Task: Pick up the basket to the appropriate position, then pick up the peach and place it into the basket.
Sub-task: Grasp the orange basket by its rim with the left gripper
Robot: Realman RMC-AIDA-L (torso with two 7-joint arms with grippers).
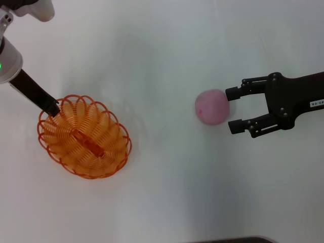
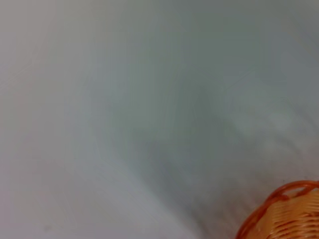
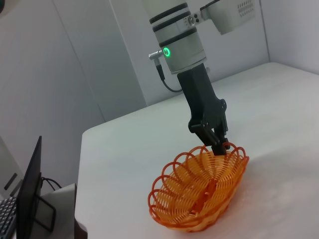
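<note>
The orange wire basket (image 1: 83, 136) lies on the white table at the left. It also shows in the right wrist view (image 3: 199, 191) and at a corner of the left wrist view (image 2: 284, 214). My left gripper (image 1: 50, 108) is closing on the basket's far left rim, and the right wrist view shows this. The pale-pink peach (image 1: 212, 106) rests on the table at the right. My right gripper (image 1: 234, 109) is open just right of the peach, one finger on each side of its right edge, apart from it.
The white table (image 1: 162, 50) stretches between basket and peach. In the right wrist view a dark monitor (image 3: 30, 194) and a keyboard (image 3: 7, 219) stand beyond the table's edge. A dark edge (image 1: 243, 239) shows at the bottom of the head view.
</note>
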